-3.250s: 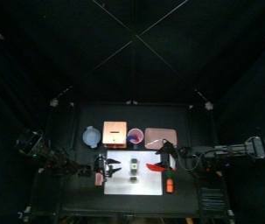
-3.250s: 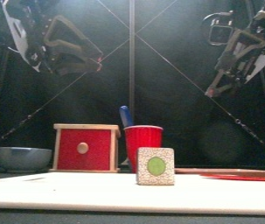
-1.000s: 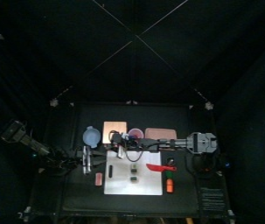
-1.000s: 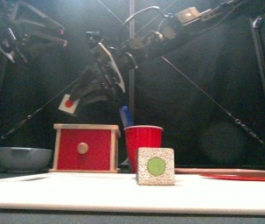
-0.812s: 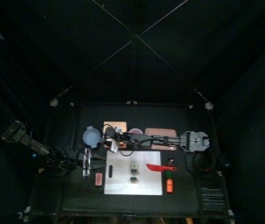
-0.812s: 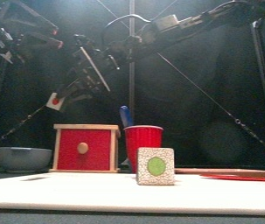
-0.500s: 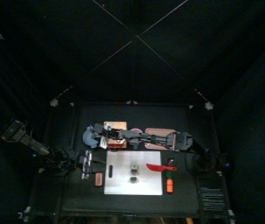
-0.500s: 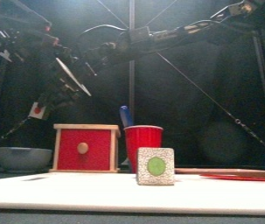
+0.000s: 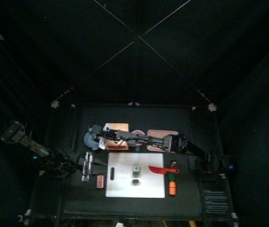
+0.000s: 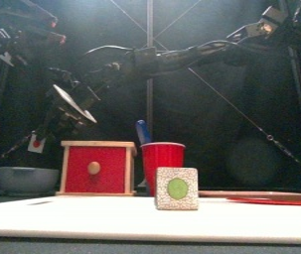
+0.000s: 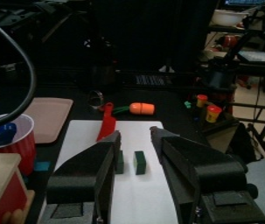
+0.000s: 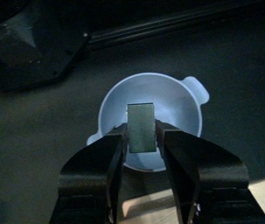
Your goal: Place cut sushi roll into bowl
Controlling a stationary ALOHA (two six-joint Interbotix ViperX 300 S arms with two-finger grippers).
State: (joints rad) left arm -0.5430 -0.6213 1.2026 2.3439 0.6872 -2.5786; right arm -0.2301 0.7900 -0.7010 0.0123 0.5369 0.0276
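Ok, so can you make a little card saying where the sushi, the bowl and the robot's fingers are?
bowl: right below the right fingers
right fingers: over the bowl, closed on one sushi piece
left fingers: open, empty, above the white board
other pieces: two, side by side on the board
job: held piece not yet in the bowl

Bowl (image 9: 92, 137) at centre-left of the top view, right gripper (image 12: 142, 150) directly above, sushi piece (image 12: 139, 129) between its jaws. Two more pieces (image 11: 126, 161) on the board (image 9: 137, 176) lower centre. Knife (image 9: 162, 168) right of them.
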